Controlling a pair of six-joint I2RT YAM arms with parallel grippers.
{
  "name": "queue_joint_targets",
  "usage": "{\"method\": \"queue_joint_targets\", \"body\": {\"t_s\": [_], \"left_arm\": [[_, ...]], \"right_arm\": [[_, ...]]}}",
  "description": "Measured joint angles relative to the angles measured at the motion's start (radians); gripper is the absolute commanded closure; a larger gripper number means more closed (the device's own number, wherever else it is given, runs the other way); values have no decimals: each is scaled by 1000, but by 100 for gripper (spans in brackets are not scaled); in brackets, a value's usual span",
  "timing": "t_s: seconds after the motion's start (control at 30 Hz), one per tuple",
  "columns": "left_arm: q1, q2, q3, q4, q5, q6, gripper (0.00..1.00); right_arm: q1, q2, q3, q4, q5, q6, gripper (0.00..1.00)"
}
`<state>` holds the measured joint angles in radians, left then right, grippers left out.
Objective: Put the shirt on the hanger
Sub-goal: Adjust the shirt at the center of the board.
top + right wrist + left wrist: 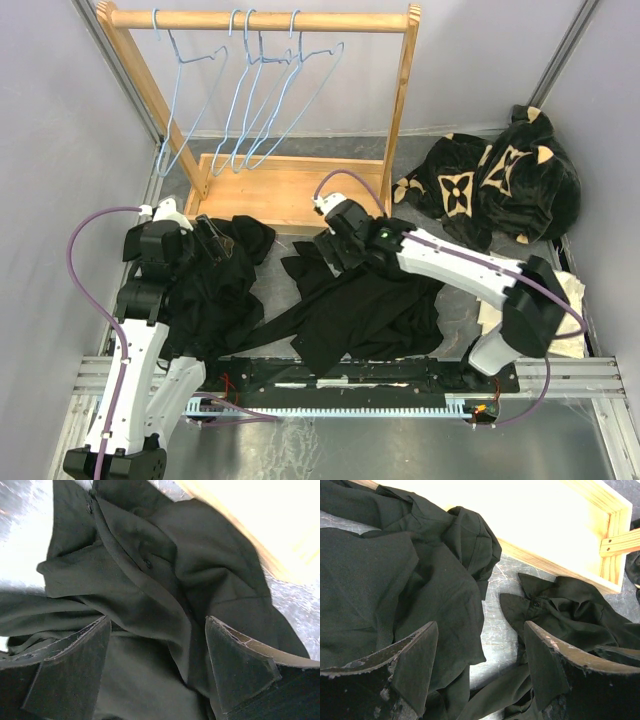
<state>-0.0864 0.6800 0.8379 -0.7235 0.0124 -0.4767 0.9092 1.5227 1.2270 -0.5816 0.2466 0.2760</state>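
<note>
1. Hovering with right tool (157, 625) spread, empty, over the shirt (150, 580), crumpled mid-worktop (493, 626).
2. Likewise with left tool (480, 630), spread and empty above the second black garment (395, 580).
3. Could pinch stacked folds, or drag that neighbour along, lying just beside.
4. Hangers (175, 100) up on the wooden rack (260, 18), well apart.
5. Grey marbled worktop, plain grey walls (50, 150).

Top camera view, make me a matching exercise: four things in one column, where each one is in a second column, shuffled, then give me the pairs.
Things
1. right gripper
2. flower-patterned black garment
3. light-blue hangers
4. left gripper

Places
A. hanging on the wooden rack
B. left side, open
C. mid-table by the rack's base, open
D. far right corner

Pairs: 1-C, 2-D, 3-A, 4-B
</note>
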Motion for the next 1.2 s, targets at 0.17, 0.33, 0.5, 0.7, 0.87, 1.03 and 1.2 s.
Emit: {"method": "queue_joint_targets", "body": {"t_s": [0.17,0.33,0.5,0.7,0.87,1.03,1.2], "left_arm": [[0,0,-1,0,0,0,24],[0,0,-2,0,0,0,24],[0,-1,-2,0,0,0,24],[0,-2,-4,0,0,0,24],[0,-3,-6,0,0,0,24],[0,-3,-7,0,2,0,24],[0,-3,-7,1,15,0,24]], "right_arm": [[0,164,63,6,-50,-75,16],[0,286,148,28,-53,-161,19],[0,375,179,26,27,-206,36],[0,331,94,59,108,-193,100],[0,168,23,56,182,-167,100],[0,-110,16,70,234,-161,100],[0,-305,88,74,257,-153,100]]}}
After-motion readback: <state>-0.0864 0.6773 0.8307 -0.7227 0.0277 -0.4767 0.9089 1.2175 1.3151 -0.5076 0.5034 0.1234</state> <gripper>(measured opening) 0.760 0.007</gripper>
